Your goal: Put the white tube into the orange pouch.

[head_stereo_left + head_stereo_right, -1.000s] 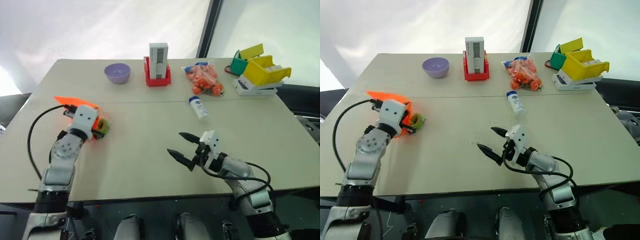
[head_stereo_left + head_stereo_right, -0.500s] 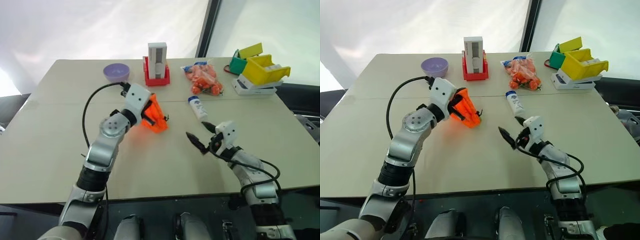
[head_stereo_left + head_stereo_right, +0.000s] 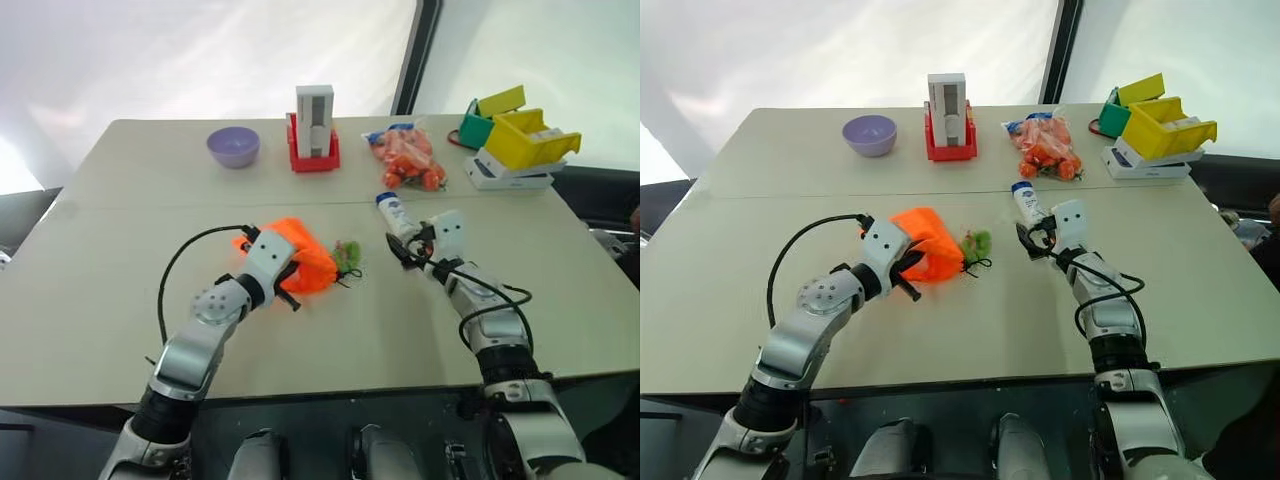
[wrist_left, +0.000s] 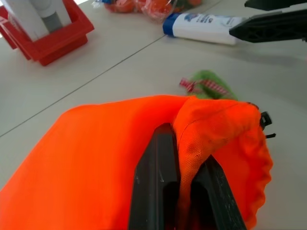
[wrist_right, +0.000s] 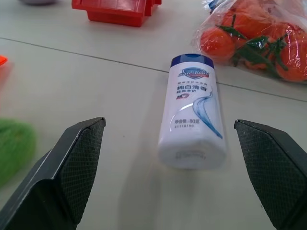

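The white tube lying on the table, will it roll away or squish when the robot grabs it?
The white tube lies flat on its side and looks flattened rather than round, so it probably won't roll far. It looks like smooth plastic, so it could slip a little and may squish between the fingers of the open right end effector. It's small, so likely light.

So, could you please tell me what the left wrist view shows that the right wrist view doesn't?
Left wrist view alone: the left tool shut on the orange pouch, pinching its fabric.

Right wrist view alone: the right tool, open, with the white tube lying on the table between its fingers, label up.

Both: the tube, the lime-green ball, the red base and the bag of tomatoes.
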